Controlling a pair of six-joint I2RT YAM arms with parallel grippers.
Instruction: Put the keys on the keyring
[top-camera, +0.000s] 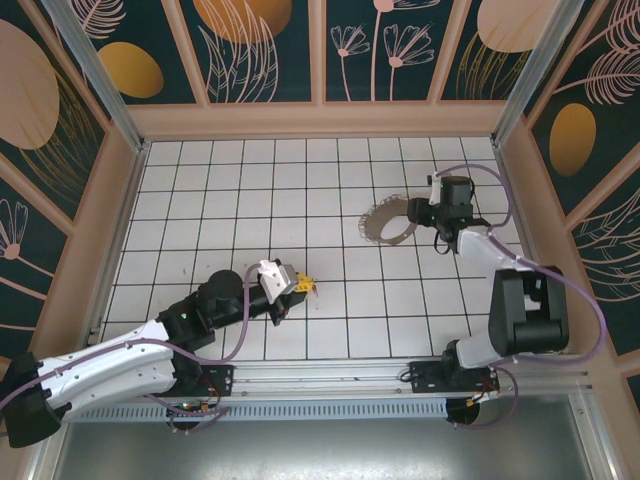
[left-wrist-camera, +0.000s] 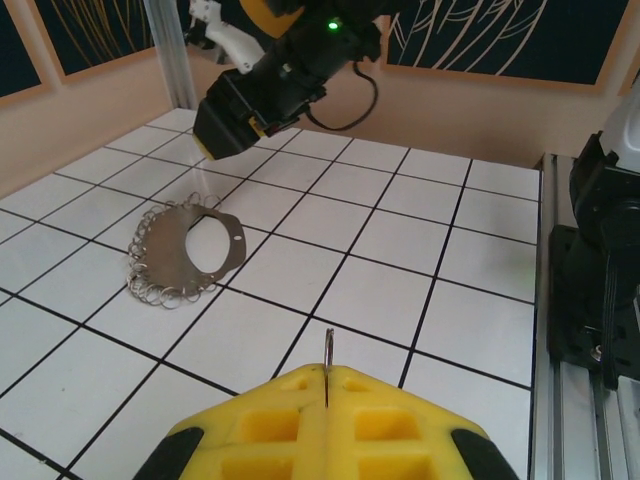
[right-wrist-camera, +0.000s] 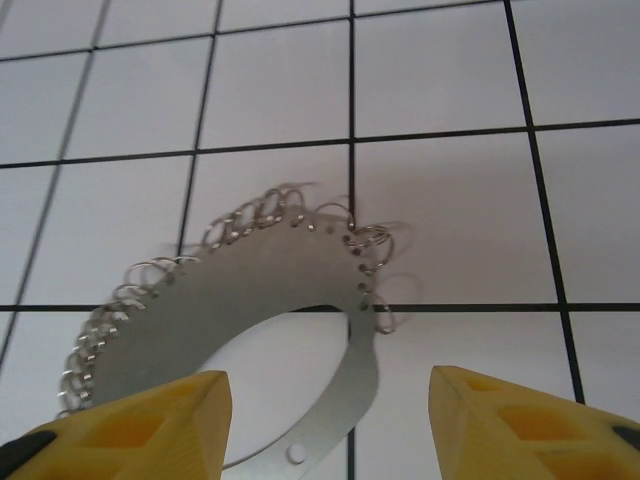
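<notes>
- L gripper fully closed, pinching thin key edge-on.
- keyring flat on tiles, approx 2 o'clock from L gripper, well apart.
- R gripper about half open, holding nothing; keyring just at its 9 o'clock.

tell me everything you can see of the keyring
The keyring is a flat grey metal band around a wide oval hole, with small punched holes near its edge and silver wire loops fringing part of its rim. It lies flat on the white tiled floor, under the open right claw; contact unclear.
</notes>
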